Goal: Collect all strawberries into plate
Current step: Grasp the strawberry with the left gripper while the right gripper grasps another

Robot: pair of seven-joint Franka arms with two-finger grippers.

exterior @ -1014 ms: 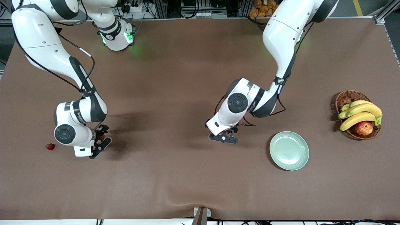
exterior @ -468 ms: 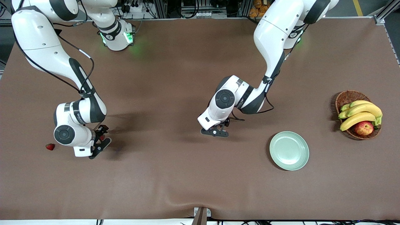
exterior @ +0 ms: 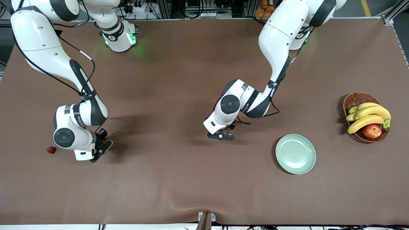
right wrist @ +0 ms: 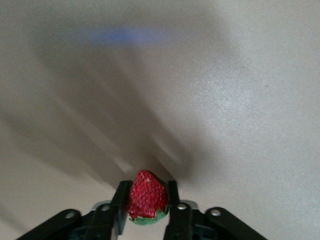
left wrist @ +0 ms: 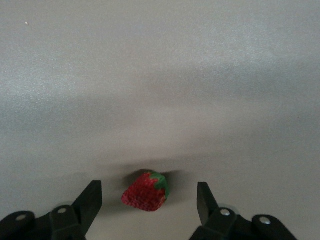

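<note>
The right tool (right wrist: 146, 202) is clamping one strawberry (right wrist: 146, 198) over the table (exterior: 179, 179); the left tool (left wrist: 149, 200) is straddling another strawberry (left wrist: 145, 192) with fingers apart, needing closure; the plate (exterior: 295, 154) is sitting empty

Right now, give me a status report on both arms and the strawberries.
Left end effector open around a strawberry on the table. Right end effector shut on a second strawberry. Third strawberry loose beside it. Plate empty, path clear.
</note>
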